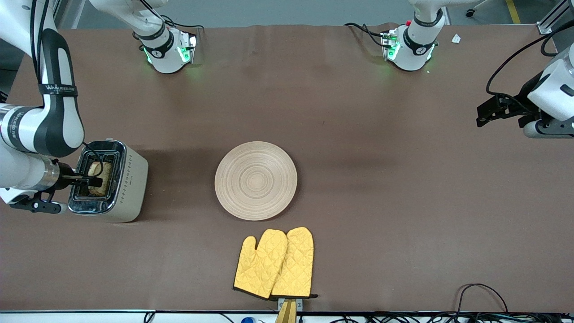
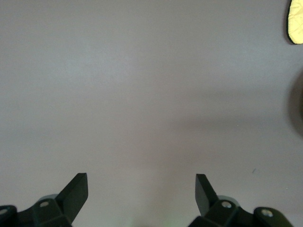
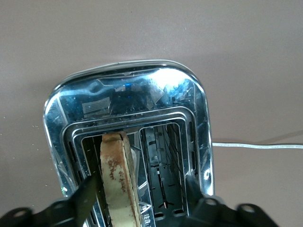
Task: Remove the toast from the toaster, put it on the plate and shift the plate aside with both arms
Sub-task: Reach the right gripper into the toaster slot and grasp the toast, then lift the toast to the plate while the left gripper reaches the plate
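Note:
The toast (image 1: 101, 185) stands upright in one slot of a silver toaster (image 1: 128, 179) toward the right arm's end of the table. In the right wrist view the toast (image 3: 117, 179) sticks up from the toaster's slot (image 3: 128, 99). My right gripper (image 1: 95, 180) is open over the toaster top, its fingers astride the toast (image 3: 139, 193) without closing on it. The round wooden plate (image 1: 255, 180) lies bare at the table's middle. My left gripper (image 1: 489, 111) is open and empty (image 2: 141, 187), waiting in the air over bare table at the left arm's end.
Two yellow quilted oven mitts (image 1: 276, 264) lie nearer to the front camera than the plate, close to the table's front edge; one mitt tip shows in the left wrist view (image 2: 296, 21). A white cable (image 3: 255, 145) runs from the toaster. Brown cloth covers the table.

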`<state>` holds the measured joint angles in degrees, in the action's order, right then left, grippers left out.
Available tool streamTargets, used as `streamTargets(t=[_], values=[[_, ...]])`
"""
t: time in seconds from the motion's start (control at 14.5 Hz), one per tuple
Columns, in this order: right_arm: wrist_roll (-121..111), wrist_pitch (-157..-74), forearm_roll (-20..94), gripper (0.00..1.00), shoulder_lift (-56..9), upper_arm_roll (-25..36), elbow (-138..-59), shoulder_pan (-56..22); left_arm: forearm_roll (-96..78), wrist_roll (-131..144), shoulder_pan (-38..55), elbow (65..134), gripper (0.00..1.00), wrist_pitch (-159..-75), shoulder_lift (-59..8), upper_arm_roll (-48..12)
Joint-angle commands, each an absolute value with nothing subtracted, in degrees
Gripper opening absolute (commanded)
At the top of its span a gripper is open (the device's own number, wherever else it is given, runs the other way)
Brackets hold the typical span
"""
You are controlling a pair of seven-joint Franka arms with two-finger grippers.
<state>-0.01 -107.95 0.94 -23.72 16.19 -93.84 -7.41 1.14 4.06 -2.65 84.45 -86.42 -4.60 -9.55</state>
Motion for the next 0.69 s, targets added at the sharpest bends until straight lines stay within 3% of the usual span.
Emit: streamTargets(t=[0.0,0.35,0.62], values=[[-1.2,-108.2,1.7,0.48,-23.3,15.5,-94.4,-6.5,0.4,3.4,-2.5,83.7,1.00,-87.2,-5.9,-9.6],[-3.2,-105.7,7.0,0.18,-23.1,15.5,-94.2,-5.9,0.4,3.5,-2.0,83.6,1.00,-89.4,-7.6,-9.7],[-6.1,-100.0,7.0,0.04,-21.1,15.6,-91.3,-6.3,-3.9,3.4,-2.1,83.5,1.00,-93.2,-10.3,-9.7]])
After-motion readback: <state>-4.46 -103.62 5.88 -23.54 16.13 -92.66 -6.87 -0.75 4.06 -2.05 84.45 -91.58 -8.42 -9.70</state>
